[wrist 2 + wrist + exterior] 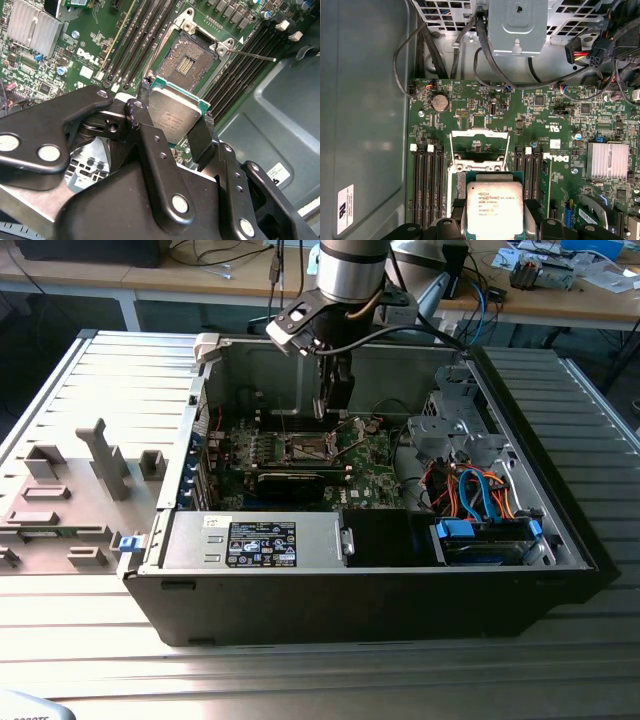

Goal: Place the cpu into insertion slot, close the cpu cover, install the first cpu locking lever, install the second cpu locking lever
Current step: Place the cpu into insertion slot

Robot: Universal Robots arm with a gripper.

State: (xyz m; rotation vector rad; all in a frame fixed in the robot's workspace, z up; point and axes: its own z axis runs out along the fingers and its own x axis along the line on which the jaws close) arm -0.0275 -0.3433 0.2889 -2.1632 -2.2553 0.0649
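1. One cpu (172,116) is pinched by two opposite edges in the gripper (175,112). Its silver-grey top faces the wrist cameras and a green border shows around it.
2. The gripper's black fingers (202,135) are pressed against the chip's sides, so it is clamped on the cpu and nothing else.
3. Just beyond the chip lies the insertion slot (192,55). Its dark centre of contacts is bare and unoccupied, so the cpu is not seated. How high the chip hangs above it cannot be told.
4. In the first wrist view the cpu cover (470,133) stands swung up as a silvery frame, with the board showing through its window.
5. A thin locking lever (255,55) runs out from one corner of the slot, unlatched.
6. Long black memory slots (135,35) flank the socket on both sides across the green motherboard (545,120).
7. Farther out on the board are a finned silver heatsink (607,160) and a round coin battery (439,102).
8. In the exterior view the arm reaches down into an open computer case (370,590). A labelled power supply (255,540) sits along the near wall, and blue cables (480,490) lie toward the exterior view's right.
9. The case rests on a ribbed grey table (300,680), with grey fixtures (105,455) on the exterior view's left.
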